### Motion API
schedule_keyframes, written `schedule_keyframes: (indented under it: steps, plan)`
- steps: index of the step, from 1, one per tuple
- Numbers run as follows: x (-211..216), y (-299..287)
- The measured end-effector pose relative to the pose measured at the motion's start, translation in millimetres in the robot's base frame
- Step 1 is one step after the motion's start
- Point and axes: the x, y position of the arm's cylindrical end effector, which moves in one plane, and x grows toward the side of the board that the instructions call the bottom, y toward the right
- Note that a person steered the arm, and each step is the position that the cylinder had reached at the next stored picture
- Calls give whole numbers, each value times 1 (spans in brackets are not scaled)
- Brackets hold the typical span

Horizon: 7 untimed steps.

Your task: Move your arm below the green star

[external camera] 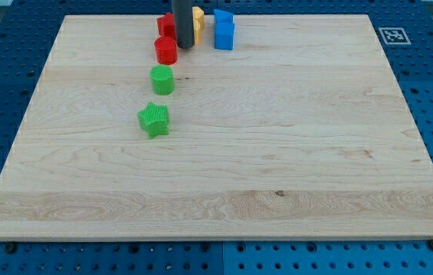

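The green star (153, 120) lies on the wooden board at the left of centre. A green cylinder (162, 79) stands just above it in the view. My tip (184, 46) is at the top of the board, well above and to the right of the star, right next to a red cylinder (166, 50). The dark rod rises from there out of the view's top.
A second red block (165, 24) sits behind the red cylinder, partly hidden by the rod. A yellow block (198, 22) is just right of the rod. Two blue blocks (224, 30) stand further right. The board's rim (216, 241) runs along the bottom.
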Motion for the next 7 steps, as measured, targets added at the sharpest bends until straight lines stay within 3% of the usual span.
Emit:
schedule_keyframes:
  steps: [4,6,7]
  plan:
    - [9,61]
    - [55,25]
    - [110,14]
